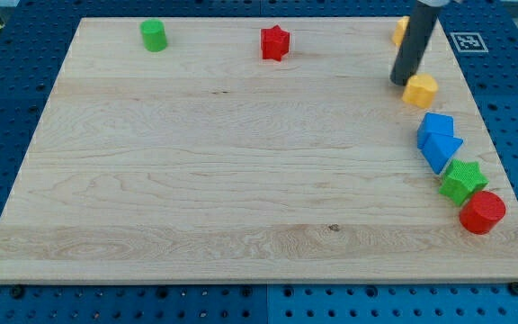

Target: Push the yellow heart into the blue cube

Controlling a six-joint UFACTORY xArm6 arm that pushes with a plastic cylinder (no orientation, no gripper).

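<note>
Rod end, my tip, touches the upper-left side of the yellow heart near the board's right edge; no gripper on this arm; blue cube lies just below the heart, apart, touching a blue wedge-like block

My tip touches the upper-left edge of the yellow heart. Blue cube just below heart, apart from it; blue triangular block, green star, red cylinder chain toward the view's bottom right
</note>
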